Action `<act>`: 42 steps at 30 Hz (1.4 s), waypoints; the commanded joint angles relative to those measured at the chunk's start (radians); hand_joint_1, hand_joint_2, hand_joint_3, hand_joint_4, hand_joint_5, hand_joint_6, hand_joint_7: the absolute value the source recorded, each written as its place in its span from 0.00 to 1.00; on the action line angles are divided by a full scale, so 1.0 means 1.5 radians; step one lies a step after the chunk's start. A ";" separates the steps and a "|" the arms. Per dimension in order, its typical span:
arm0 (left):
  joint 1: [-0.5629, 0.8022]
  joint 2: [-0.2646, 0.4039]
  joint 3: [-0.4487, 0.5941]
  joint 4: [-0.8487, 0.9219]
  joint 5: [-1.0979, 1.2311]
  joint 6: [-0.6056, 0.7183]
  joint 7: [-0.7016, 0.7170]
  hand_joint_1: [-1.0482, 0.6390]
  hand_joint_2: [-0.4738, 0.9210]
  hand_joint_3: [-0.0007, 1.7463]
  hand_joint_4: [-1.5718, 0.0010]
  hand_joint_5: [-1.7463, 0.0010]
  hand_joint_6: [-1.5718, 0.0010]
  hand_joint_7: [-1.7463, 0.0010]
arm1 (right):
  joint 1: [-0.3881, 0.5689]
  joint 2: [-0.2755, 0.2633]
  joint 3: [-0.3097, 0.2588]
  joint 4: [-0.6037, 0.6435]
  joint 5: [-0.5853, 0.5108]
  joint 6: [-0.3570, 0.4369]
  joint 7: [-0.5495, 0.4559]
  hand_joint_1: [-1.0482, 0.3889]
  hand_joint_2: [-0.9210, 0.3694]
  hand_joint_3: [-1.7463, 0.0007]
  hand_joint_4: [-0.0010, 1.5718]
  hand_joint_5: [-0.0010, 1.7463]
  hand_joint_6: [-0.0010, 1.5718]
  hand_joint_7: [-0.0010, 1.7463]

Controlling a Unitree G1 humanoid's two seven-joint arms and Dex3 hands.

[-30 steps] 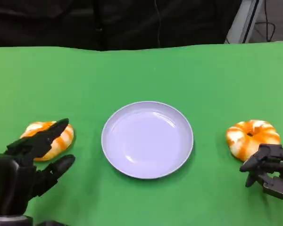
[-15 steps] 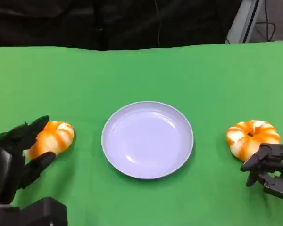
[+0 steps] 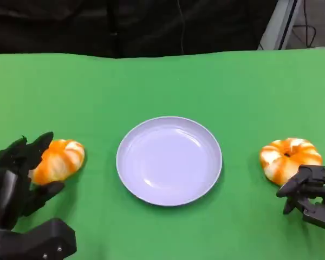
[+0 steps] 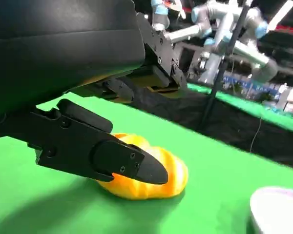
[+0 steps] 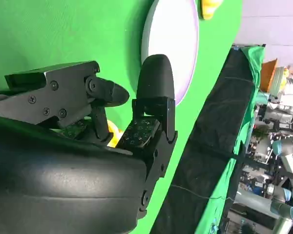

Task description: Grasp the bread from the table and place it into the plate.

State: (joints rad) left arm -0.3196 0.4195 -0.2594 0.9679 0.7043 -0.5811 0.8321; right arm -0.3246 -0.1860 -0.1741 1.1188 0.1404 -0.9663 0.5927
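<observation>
Left fingers [image 3: 35, 147] spread around bread [image 3: 59, 160]; plate [image 3: 169, 161] bare, right fingers [image 3: 298, 187] curled.

Head cam sits high, looks down and fwd over the green table [image 3: 168, 81], dark backdrop at far edge; whole workspace in frame, mid-range. Left wrist cam sits low, just behind left hand [image 4: 95, 151], nearly at table level, very close, faces across table toward lab background; shares w/ head view the left bread [image 4: 151, 173] and an edge of the plate [image 4: 278, 209]. Right wrist cam is rolled sideways, close behind right hand [image 5: 122, 117], looks across table; shares w/ head view the plate and far left bread.
</observation>
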 commanded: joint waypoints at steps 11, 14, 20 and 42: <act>-0.068 0.009 -0.040 0.065 -0.006 0.025 -0.045 0.24 0.99 0.00 0.72 1.00 0.72 1.00 | 0.002 -0.015 -0.004 -0.003 0.001 -0.006 -0.004 0.77 0.02 0.71 0.55 0.78 0.61 0.51; -0.084 0.005 -0.047 0.082 -0.007 0.034 -0.060 0.24 0.99 0.00 0.72 1.00 0.72 1.00 | 0.001 -0.015 -0.002 -0.003 -0.001 -0.006 -0.006 0.77 0.02 0.71 0.55 0.78 0.61 0.51; -0.111 -0.001 -0.062 0.112 -0.009 0.044 -0.071 0.24 0.99 0.00 0.72 1.00 0.72 1.00 | 0.000 -0.013 -0.006 -0.002 0.009 0.003 0.005 0.77 0.02 0.71 0.55 0.78 0.61 0.51; -0.163 -0.037 -0.088 0.181 -0.028 0.072 -0.140 0.30 0.98 0.00 0.71 1.00 0.71 1.00 | -0.001 -0.007 -0.004 -0.002 0.004 -0.009 -0.002 0.77 0.01 0.73 0.55 0.79 0.61 0.50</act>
State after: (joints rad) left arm -0.5428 0.3639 -0.3875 1.2223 0.6711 -0.4847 0.6504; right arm -0.3247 -0.1863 -0.1740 1.1181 0.1423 -0.9683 0.5987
